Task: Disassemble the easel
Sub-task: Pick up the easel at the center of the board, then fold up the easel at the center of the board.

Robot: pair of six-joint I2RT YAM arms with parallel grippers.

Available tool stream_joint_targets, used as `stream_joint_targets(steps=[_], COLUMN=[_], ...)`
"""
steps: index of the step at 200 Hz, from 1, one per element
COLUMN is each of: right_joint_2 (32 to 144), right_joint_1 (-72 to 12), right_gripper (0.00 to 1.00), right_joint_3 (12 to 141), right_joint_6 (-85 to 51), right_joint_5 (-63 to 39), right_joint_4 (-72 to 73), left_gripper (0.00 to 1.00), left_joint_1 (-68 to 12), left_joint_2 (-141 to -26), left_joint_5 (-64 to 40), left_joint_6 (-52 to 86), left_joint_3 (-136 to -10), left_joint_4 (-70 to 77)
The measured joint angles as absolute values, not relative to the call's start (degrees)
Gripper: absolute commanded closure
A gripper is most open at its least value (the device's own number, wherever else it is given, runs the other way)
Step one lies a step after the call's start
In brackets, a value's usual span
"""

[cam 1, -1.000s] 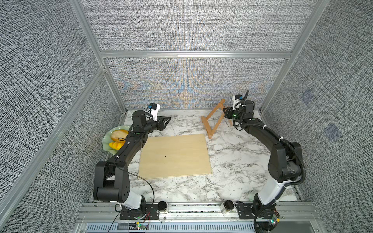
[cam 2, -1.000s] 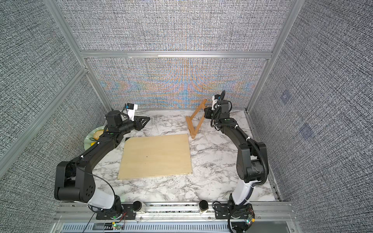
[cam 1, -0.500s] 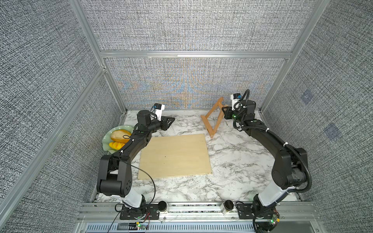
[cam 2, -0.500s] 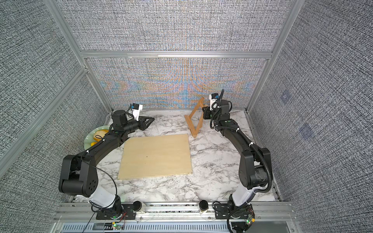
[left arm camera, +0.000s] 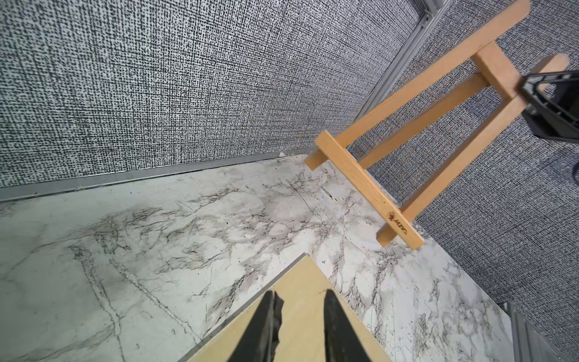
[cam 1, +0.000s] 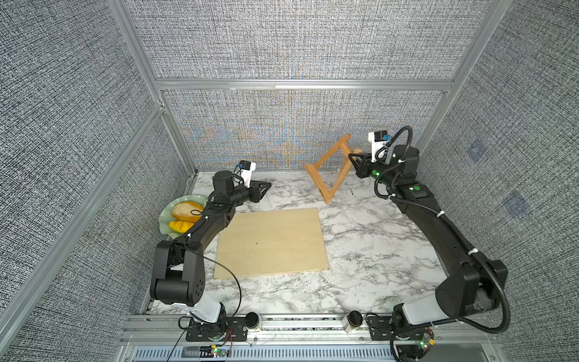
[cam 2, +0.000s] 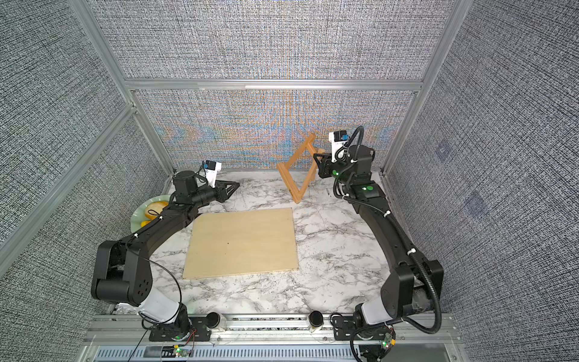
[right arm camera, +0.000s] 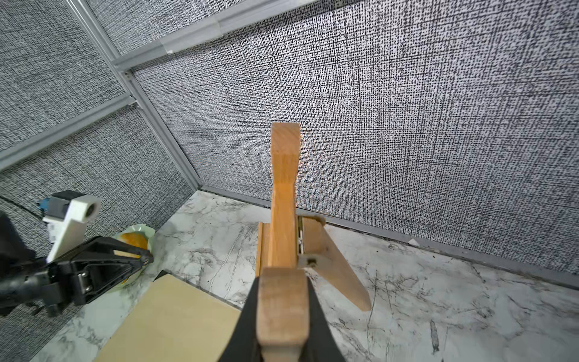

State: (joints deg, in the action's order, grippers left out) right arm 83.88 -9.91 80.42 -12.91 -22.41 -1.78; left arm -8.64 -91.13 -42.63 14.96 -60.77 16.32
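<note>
The right fingers clamp the top of the easel, holding it tilted over the back of the surface, its long axis slanting down towards the left fingers, slightly parted, empty, well apart from it.
</note>
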Motion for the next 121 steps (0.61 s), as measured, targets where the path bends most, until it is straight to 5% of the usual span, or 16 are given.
stream_joint_targets(steps=[121], right_joint_2=[68.4], right_joint_1=[-5.2], right_gripper=[1.0], right_joint_3=[67.1], right_joint_6=[-17.7], right_joint_5=[-30.0], right_joint_4=[-18.0], left_gripper=[0.72], left_joint_1=[-8.7], left_joint_2=[-91.7], left_joint_5=[-43.6], left_joint_6=[14.4], left_joint_3=[-60.9], left_joint_4=[16.2])
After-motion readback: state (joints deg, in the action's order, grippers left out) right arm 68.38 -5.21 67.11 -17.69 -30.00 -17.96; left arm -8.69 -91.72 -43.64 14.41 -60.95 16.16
